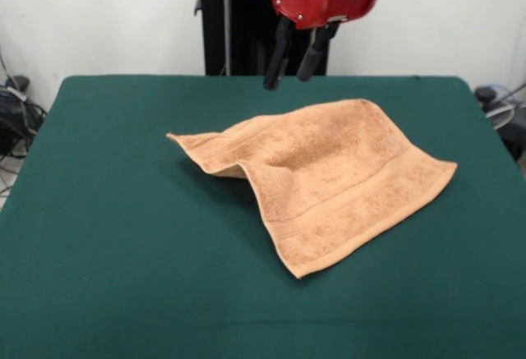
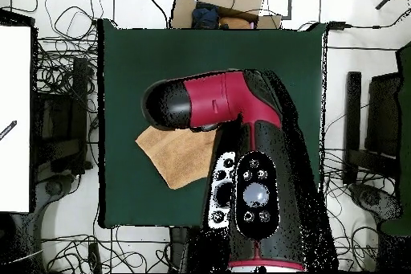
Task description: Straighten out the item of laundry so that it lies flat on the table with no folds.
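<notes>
towel (image 1: 329, 178) rumpled, end effector (image 1: 292, 67) above — apart

light: bright, even | shadows: soft under towel (image 1: 320, 174) | focus: sharp

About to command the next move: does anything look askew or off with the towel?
Yes. The towel is not flat: its left corner is folded, leaving a raised ridge. It lies skewed to the table edges. The gripper hangs open above, holding nothing.
</notes>
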Controlling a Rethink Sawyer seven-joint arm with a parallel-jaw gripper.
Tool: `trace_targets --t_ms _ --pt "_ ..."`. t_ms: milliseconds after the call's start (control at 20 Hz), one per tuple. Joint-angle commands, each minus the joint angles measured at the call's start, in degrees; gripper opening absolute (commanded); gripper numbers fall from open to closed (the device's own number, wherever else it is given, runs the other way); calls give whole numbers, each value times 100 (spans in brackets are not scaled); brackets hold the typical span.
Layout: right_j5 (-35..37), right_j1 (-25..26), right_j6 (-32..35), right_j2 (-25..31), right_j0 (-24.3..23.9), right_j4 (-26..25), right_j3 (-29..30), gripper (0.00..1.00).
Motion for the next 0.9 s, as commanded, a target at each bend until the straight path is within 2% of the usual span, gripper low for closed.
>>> trace_targets --t_ms 50,400,900 --pt "-436 203 1853 -268 123 191 721 100" --pt "-637 230 1779 -317 109 329 844 100" --pt "-1794 526 1755 -370 -22 461 1343 100"
